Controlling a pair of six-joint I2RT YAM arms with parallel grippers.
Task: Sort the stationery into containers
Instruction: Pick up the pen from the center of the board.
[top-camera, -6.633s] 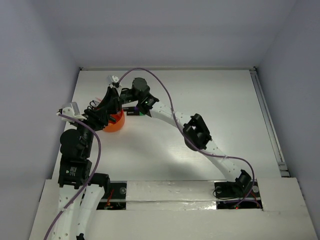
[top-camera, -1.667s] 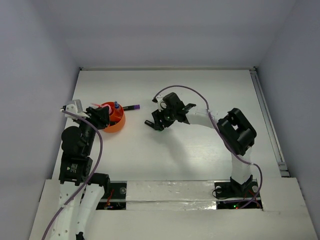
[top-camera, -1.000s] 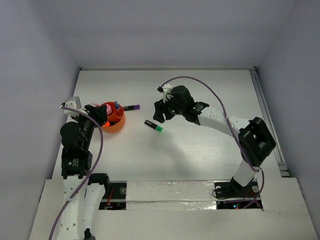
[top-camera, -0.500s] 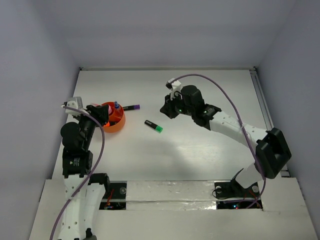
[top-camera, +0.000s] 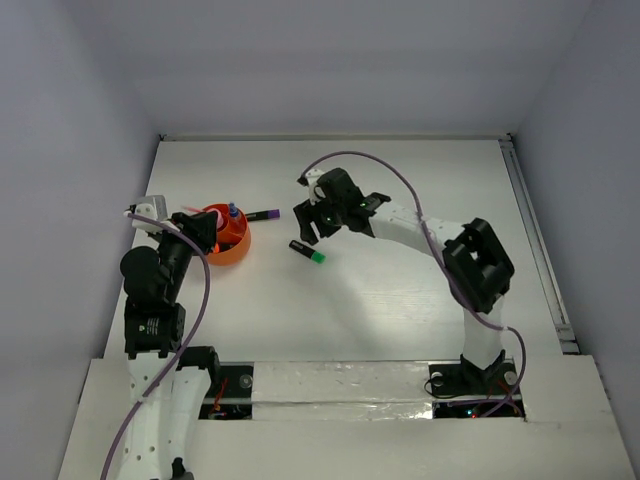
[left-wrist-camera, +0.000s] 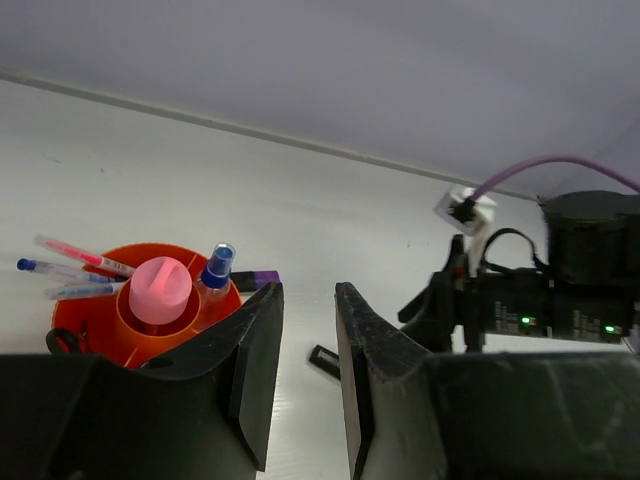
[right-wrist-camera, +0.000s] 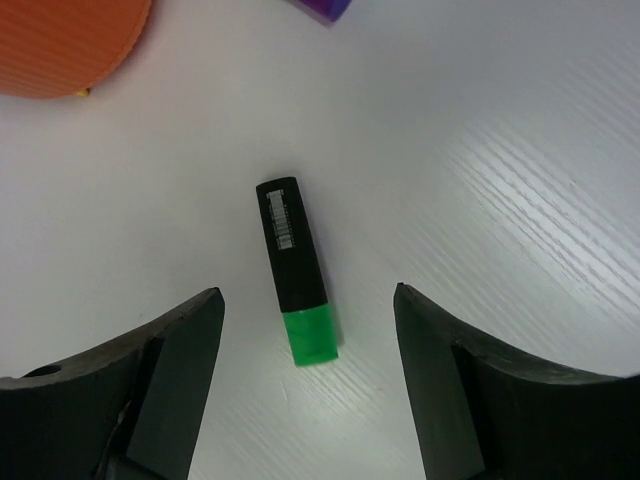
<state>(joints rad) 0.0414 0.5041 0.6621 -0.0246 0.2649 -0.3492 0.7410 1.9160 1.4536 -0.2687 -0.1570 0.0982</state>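
Green highlighter (right-wrist-camera: 296, 288); right claw (right-wrist-camera: 305, 300) above (spread)

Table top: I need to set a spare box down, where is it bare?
Bare: the far right beyond the right arm, and the near strip this side of the green highlighter. Crowded: far left, around the orange holder and purple highlighter.

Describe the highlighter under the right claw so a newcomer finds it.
Start at the orange holder on the left of the table. Right of it, toward mid-table, a black highlighter lies alone. Its cap is green; the purple highlighter lies beside the holder.
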